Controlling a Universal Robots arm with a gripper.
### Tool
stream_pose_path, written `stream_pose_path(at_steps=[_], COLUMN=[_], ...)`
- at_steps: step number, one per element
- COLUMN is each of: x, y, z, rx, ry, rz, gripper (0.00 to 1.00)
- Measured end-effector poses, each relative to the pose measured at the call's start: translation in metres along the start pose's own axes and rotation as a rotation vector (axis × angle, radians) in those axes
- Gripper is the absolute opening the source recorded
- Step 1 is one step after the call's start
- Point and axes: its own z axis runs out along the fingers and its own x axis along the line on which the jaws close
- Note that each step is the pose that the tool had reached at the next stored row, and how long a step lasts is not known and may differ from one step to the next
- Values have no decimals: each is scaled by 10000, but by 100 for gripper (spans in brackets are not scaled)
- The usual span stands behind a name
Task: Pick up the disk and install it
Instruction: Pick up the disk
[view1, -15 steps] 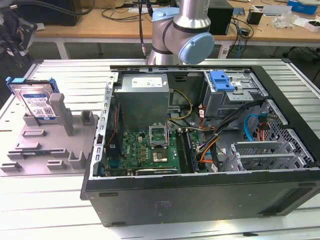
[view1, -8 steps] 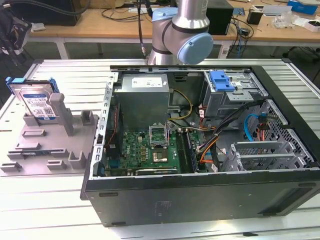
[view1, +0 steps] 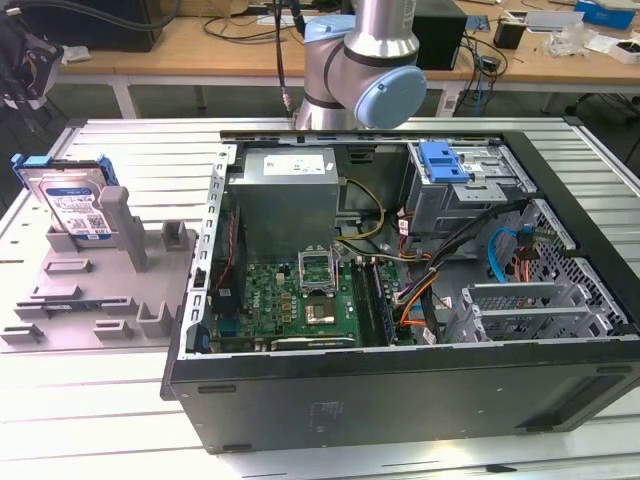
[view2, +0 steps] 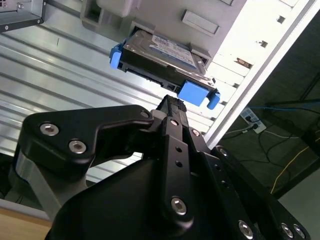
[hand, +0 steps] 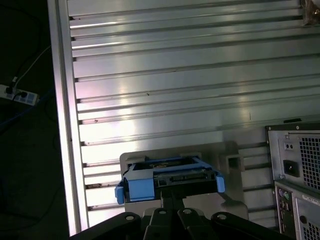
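So the gripper (view2: 171, 104) was clenched shut with nothing in it, tips pinched together and pointing straight at the disk (view2: 162, 50). In both wrist views it sat really close to the blue frame along the drive's near edge, but I honestly couldn't tell whether it was touching or just short of it.

The disk itself wasn't installed. It stood upright on its edge in a slot of the grey plastic holder (view1: 120, 290), label side facing out in the exterior view. That holder lay flat on the ribbed aluminium table (view1: 120, 140), just beside the open PC case (view1: 400, 400), on the exterior view's left of it.

Inside the case there was the green motherboard (view1: 300, 300) down on the floor, the plain grey power supply box (view1: 290, 190) behind it, and the metal drive cage (view1: 470, 190) with its blue latch toward the exterior view's right. The arm (view1: 360, 60) rose behind the case at the back of the table.
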Motion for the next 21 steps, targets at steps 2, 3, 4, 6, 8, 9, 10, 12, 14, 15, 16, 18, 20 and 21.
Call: stream_pose_path(at_steps=[2,3,4,6,8,9,10,12,14,15,16,18,20,21], x=[0,0,0,0,0,0,0,1,0,0,1,1,2,4], y=[0,0,0,0,0,0,0,1,1,1,2,4,16,20], z=[0,0,0,0,0,0,0,1,1,1,0,1,1,1], rx=[1,1,2,2,3,3,2,-3,-8,-11,-12,-16,-20,-22], ry=[0,0,0,-1,0,0,2,22,49,68,85,144,266,305], rz=[0,1,1,1,1,-2,-46,-256,-518,-674,-796,-1122,-1652,-1807], gripper=[11,11,11,11,11,11,11,11,11,11,11,11,11,11])
